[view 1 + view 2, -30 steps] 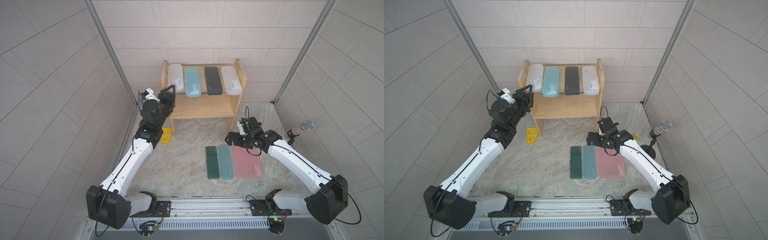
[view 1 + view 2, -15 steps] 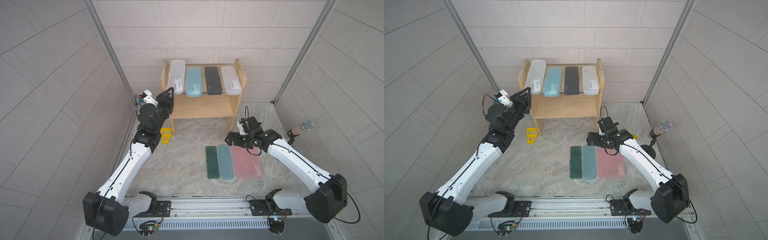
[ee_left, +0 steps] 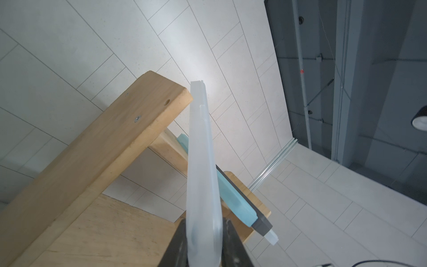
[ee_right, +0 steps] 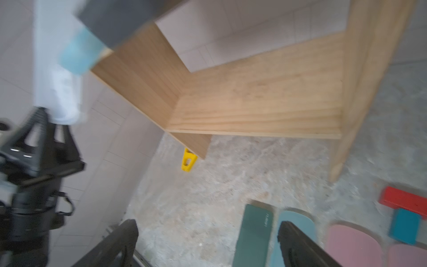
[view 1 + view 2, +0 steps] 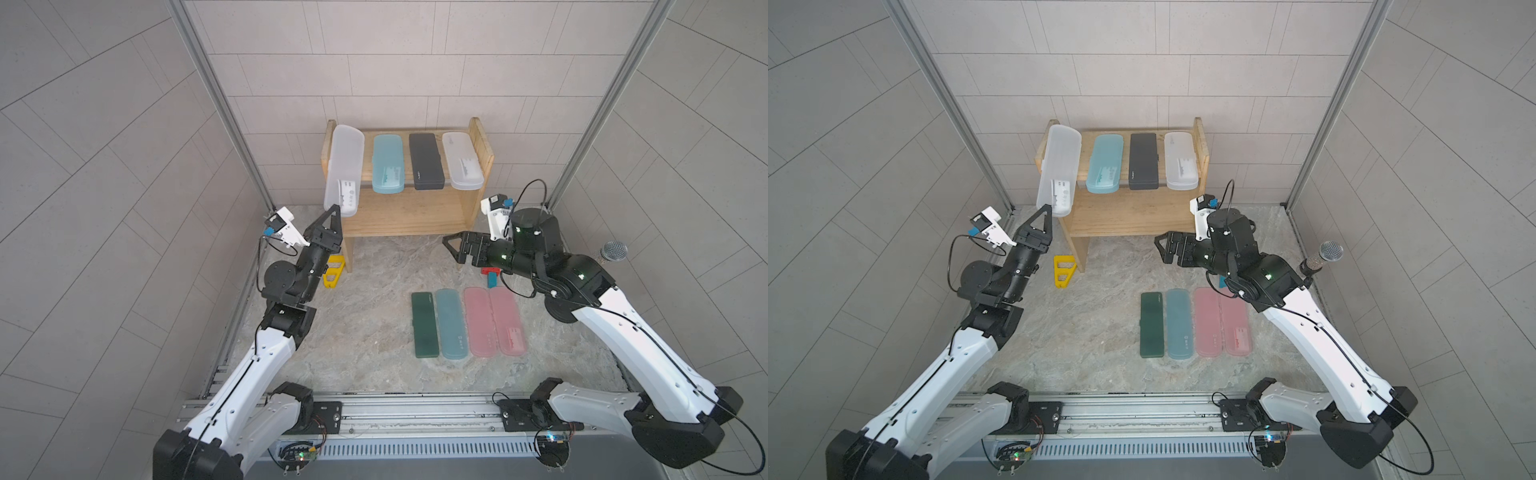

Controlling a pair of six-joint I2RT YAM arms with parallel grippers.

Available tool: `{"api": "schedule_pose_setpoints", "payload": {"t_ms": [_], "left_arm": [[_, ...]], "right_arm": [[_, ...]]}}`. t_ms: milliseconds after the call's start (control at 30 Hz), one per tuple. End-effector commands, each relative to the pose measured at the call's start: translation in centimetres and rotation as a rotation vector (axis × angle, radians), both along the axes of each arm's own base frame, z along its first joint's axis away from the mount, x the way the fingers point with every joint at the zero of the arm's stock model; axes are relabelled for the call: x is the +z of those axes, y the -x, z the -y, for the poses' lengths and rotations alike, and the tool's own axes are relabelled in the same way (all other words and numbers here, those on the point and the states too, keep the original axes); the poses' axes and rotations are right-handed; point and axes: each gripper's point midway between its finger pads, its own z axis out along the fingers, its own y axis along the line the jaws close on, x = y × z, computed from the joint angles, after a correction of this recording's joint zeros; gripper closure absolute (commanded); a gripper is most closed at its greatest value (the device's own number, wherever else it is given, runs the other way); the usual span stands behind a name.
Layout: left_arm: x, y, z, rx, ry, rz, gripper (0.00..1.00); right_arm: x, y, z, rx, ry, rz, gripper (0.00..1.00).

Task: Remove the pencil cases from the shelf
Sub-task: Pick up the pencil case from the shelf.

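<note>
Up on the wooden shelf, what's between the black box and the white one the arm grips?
A light teal pencil case, flat on the shelf, between the white case and black case; both top views show it.

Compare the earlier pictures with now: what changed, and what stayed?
The left gripper closed its jaws on the left frosted white pencil case and pulled it forward over the front edge of the shelf, tilted. The right gripper, open, edged towards the shelf. The other seven pencil cases stayed put.

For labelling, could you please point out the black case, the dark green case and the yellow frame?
black case (image 5: 426,161): a top view, lid centre.
dark green case (image 5: 424,324): a top view, lid centre.
yellow frame (image 5: 1064,261): a top view, upper bar.
</note>
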Motion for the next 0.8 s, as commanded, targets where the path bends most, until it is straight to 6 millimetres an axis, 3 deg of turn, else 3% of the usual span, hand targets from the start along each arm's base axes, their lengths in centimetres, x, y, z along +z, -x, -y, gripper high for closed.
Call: {"api": "schedule_pose_setpoints", "payload": {"t_ms": [0,133,300,467,600,767], "left_arm": [[2.0,3.7,-0.4,0.087,-0.230,0.188,1.00],[1.4,6.0,-0.8,0.141,-0.383,0.209,1.00],[1.2,8.5,-1.5,0.180,-0.448,0.238,1.00],[1.0,10.1,-2.0,0.188,-0.460,0.252,1.00],[1.0,10.9,-2.2,0.199,-0.474,0.260,1.00],[0.9,11.4,-2.0,0.183,-0.493,0.271,1.00]], "right_arm": [[5.1,1.2,-3.2,0.063,-0.132,0.096,0.00],[8.1,1.1,-8.1,0.144,-0.171,0.119,0.00],[8.8,-0.2,-14.1,0.205,-0.185,0.096,0.00],[9.5,0.1,-18.9,0.272,-0.205,0.098,0.00],[10.0,0.1,-21.0,0.293,-0.219,0.105,0.00],[10.3,-0.5,-22.2,0.295,-0.230,0.103,0.00]]}}
